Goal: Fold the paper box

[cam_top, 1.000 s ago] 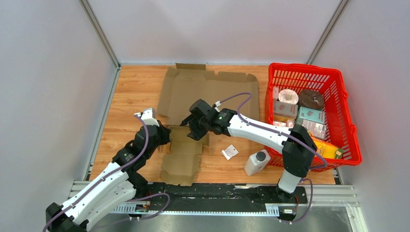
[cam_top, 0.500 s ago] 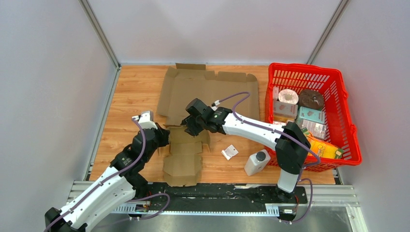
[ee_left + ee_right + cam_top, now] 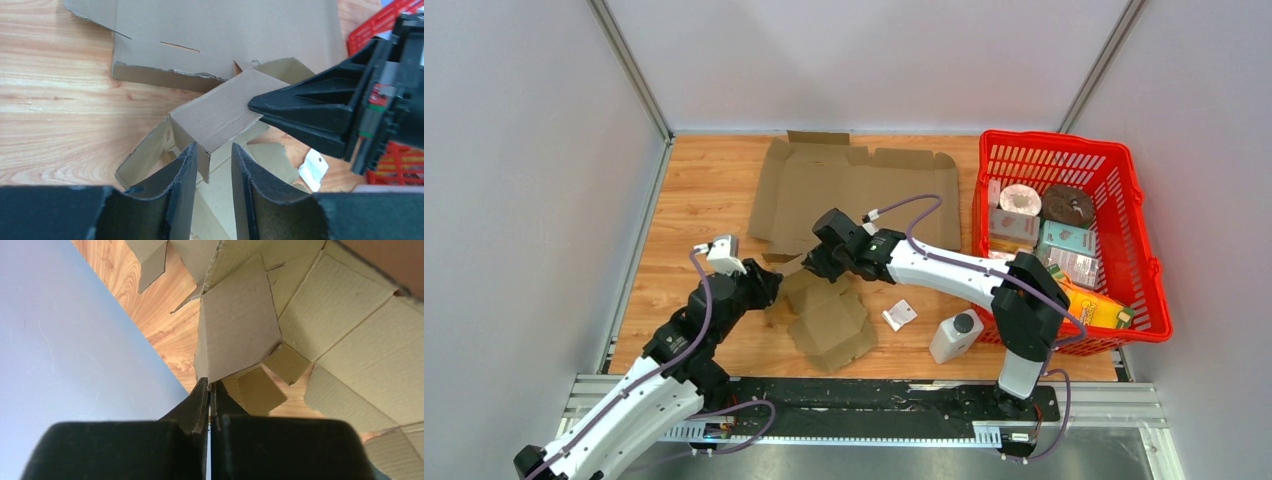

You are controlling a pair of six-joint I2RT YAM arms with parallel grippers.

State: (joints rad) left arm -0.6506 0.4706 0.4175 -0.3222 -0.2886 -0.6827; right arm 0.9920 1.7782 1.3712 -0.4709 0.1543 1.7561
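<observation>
The paper box (image 3: 834,325) is a small brown cardboard blank, partly folded, lying on the wood table between the arms. One flap (image 3: 220,112) stands raised. My right gripper (image 3: 807,265) is shut on the end of that flap (image 3: 240,325), its fingertips (image 3: 209,384) pinched on the edge. In the left wrist view it shows as a black wedge (image 3: 300,112). My left gripper (image 3: 769,290) is open at the box's left side. The flap's lower corner hangs between its fingers (image 3: 214,150), close to the left one, with a gap beside it.
A larger flat cardboard sheet (image 3: 854,185) lies at the back. A white tag (image 3: 900,315) and a white bottle (image 3: 954,335) sit right of the box. A red basket (image 3: 1146,250) full of goods stands at the far right. Grey walls close in on both sides.
The left gripper has opened and let go of the box. The right gripper has shut on the flap. The box has swung round and its near end has moved right.
</observation>
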